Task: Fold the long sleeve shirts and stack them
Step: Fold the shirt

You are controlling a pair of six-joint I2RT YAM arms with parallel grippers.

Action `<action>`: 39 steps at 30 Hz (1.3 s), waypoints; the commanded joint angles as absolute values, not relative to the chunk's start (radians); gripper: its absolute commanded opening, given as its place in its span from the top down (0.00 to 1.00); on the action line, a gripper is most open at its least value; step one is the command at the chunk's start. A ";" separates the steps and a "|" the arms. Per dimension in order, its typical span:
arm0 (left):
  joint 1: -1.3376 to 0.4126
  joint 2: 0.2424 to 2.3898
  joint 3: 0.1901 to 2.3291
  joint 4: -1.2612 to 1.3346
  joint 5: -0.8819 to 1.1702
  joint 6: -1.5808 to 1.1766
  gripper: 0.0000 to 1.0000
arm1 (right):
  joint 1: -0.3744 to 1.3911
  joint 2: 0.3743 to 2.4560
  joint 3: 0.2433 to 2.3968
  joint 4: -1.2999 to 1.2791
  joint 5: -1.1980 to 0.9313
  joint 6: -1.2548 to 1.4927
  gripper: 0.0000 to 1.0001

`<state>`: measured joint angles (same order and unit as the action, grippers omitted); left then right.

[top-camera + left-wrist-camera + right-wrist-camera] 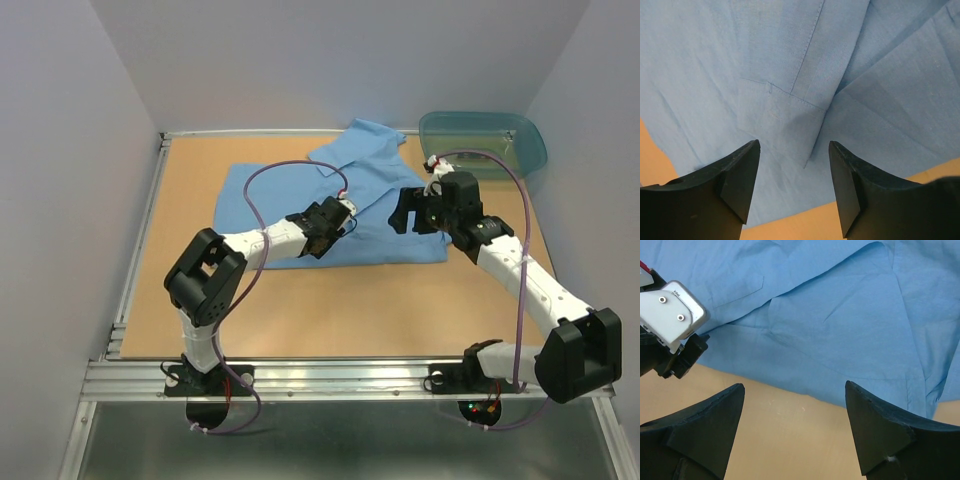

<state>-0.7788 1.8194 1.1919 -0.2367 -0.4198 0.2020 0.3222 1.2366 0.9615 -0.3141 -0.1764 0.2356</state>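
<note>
Where the fixed camera looks down, a tan wooden table (350, 300) with a metal rim fills the view, and a light blue long sleeve shirt (290, 190) lies spread on it; bare board shows on the shirt's near side and to its left. The shirt's body lies flat and wide, while a folded part with the collar end runs up from its far right side, rumpled, toward the back rim.

The left arm (250, 240) reaches in over the shirt's near edge, and the right arm (520, 270) comes at the shirt from its right; a purple cable (290, 165) loops above the shirt's middle. A translucent teal plastic tub (485, 140) stands beyond the shirt's far right corner, apart from it.

The left gripper (794, 146) hangs low over the shirt just inside its near edge, jaws parted with nothing between them - cloth lies under the gap, and whether the tips touch it I cannot tell; a stitched seam (807, 65) and a loose hem corner (810, 150) lie straight beneath. The right gripper (795, 386) hovers above the shirt's near right edge, jaws spread wide and holding nothing - bare board under the fingers, blue cloth past them; a grey camera block (672, 315) on the left wrist shows at the shirt's edge in that view.
</note>
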 commanded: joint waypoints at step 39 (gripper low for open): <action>-0.805 1.556 1.502 -0.656 -0.371 0.098 1.00 | 0.324 1.193 1.006 -0.305 0.127 0.239 0.13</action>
<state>-0.7818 1.7000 1.4693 -0.4934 -0.4770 0.1410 0.3222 1.2160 0.9588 -0.3145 0.0238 0.2371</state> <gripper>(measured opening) 0.036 0.867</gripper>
